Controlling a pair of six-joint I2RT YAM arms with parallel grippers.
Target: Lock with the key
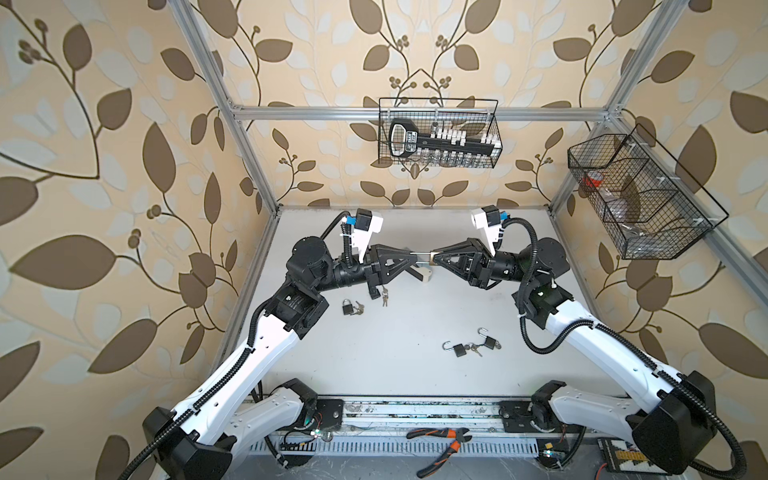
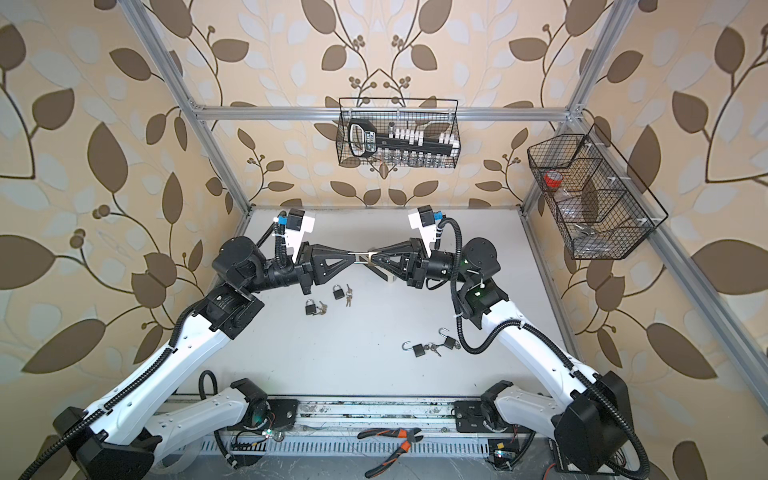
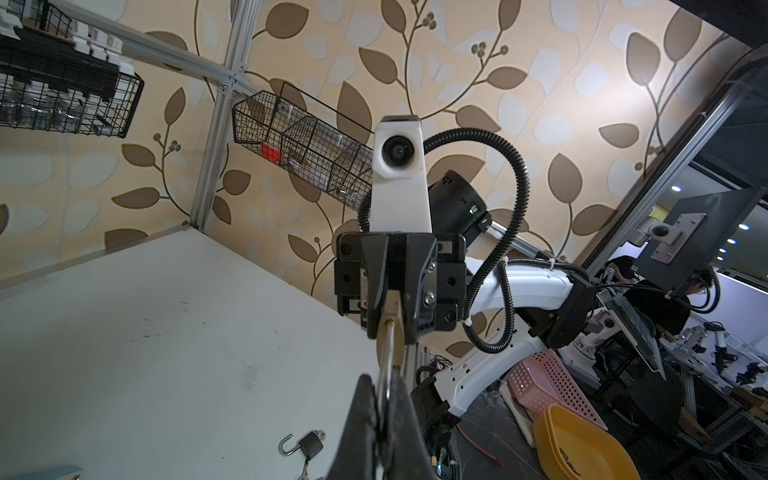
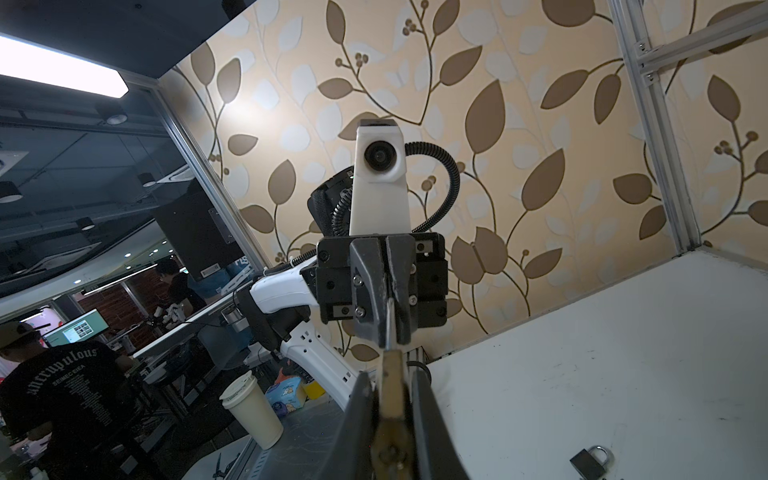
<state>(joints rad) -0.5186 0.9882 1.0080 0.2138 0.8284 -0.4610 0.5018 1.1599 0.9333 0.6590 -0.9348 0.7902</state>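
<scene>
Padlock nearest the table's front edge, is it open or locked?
Open. In a top view the padlock has its shackle curled out like a hook, one end free of the body.

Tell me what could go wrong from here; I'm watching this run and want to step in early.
1. The padlock hangs in mid-air between the left gripper, pinching only its thin shackle, and the right gripper on its brass body; a slightly skewed push could twist it loose and drop it onto the table.
2. The fingers stand almost tip to tip, so pressing closer may make them collide.
</scene>
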